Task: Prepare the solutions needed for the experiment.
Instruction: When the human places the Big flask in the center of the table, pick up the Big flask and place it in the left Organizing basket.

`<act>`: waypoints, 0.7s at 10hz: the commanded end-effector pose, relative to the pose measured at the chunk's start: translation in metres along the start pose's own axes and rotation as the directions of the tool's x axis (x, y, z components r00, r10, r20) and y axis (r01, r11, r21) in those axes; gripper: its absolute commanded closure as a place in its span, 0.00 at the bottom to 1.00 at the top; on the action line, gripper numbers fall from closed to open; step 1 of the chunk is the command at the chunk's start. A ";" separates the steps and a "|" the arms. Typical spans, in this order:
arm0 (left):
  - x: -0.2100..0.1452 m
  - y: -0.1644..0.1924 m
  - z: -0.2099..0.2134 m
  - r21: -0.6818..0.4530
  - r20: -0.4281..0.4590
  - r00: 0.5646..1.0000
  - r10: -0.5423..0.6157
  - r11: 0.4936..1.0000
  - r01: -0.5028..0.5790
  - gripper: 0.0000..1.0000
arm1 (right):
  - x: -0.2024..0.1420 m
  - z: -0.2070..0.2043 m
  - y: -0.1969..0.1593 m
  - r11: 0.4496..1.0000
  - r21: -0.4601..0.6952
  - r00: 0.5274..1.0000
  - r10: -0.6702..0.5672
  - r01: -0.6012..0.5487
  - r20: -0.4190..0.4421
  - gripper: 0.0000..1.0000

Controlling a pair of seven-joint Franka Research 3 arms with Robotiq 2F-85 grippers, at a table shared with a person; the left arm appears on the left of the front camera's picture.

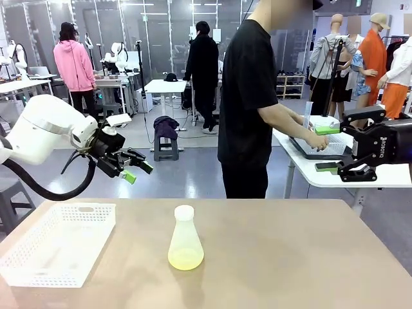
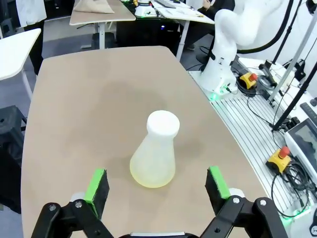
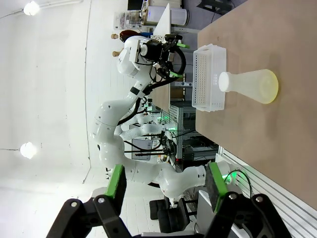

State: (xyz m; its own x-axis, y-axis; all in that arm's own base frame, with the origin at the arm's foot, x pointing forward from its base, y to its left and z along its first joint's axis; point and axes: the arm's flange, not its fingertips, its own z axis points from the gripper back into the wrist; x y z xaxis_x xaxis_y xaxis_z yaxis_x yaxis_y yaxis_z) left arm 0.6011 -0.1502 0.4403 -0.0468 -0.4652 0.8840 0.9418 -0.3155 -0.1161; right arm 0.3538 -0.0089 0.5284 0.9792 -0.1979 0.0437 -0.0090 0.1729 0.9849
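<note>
A clear conical flask (image 1: 185, 239) with a white stopper and pale yellow solution in its bottom stands upright near the middle of the brown table (image 1: 277, 257). My left gripper (image 1: 136, 168) hovers open above the table's left side, well above and left of the flask. In the left wrist view the flask (image 2: 155, 152) sits ahead, between my open green-padded fingers (image 2: 97, 185). My right gripper (image 1: 329, 148) hangs open at the right, high above the table edge. The right wrist view shows the flask (image 3: 250, 85) far off, with nothing between its fingers (image 3: 117, 182).
A white perforated basket (image 1: 59, 243) lies on the table's left part, also seen as the basket (image 3: 210, 76) in the right wrist view. A person in black (image 1: 248, 103) stands beyond the far edge, turned toward a side table.
</note>
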 end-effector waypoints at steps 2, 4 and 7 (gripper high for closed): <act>0.000 0.000 0.000 0.000 0.000 1.000 0.000 1.000 0.000 0.00 | 0.000 -0.001 0.002 1.000 0.014 1.000 0.005 -0.005 0.000 0.19; -0.019 0.026 -0.017 -0.078 0.010 0.992 -0.126 0.989 0.127 0.00 | 0.000 -0.001 0.002 1.000 0.014 1.000 0.005 -0.005 0.000 0.19; -0.049 0.031 -0.047 -0.256 0.052 0.983 -0.176 0.949 0.184 0.00 | 0.000 -0.001 0.002 1.000 0.014 1.000 0.005 -0.005 0.000 0.19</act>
State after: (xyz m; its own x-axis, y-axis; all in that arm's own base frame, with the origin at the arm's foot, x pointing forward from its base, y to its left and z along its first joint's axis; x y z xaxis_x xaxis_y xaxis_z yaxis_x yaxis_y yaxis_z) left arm 0.6076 -0.1782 0.3745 -0.1699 -0.3697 0.9135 0.8478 -0.5274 -0.0558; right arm 0.3538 -0.0088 0.5285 0.9793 -0.1978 0.0438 -0.0091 0.1730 0.9849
